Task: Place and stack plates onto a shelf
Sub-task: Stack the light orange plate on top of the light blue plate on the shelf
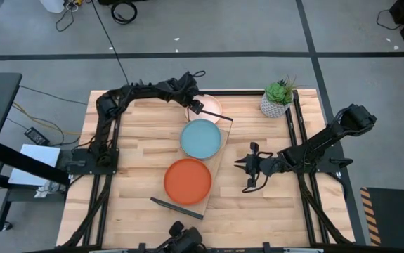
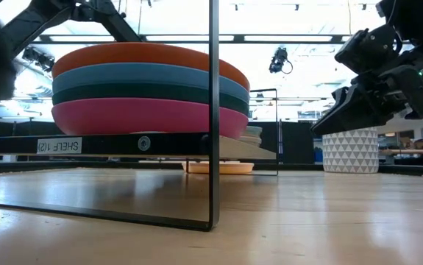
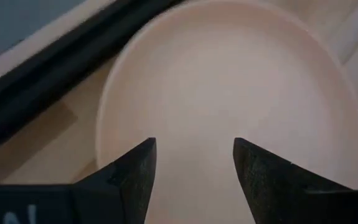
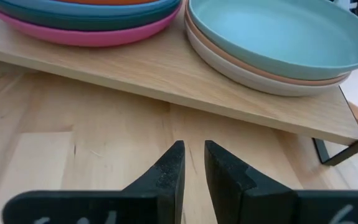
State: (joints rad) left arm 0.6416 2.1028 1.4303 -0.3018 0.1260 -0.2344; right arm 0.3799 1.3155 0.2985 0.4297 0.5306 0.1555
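The shelf [image 1: 216, 163] lies slantwise on the table, a light board on black wire ends. Its near stack has the orange plate [image 1: 187, 181] on top, over blue, dark teal and pink [image 2: 137, 116]. Its far stack has the light blue plate [image 1: 201, 138] over a peach and a cream one [image 4: 272, 81]. A pale peach plate [image 1: 211, 105] lies flat on the table at the shelf's far end. My left gripper [image 1: 199, 109] is open just above that plate [image 3: 228, 93], with its fingers over the inside. My right gripper [image 1: 245, 171] is slightly open, right of the shelf [image 4: 166, 81] and pointing at it [image 4: 193, 146].
A potted plant in a white patterned pot [image 1: 277, 100] stands at the table's far right corner, also seen in the low view [image 2: 349, 151]. Bare tabletop lies right of the shelf around my right gripper, and left of the shelf.
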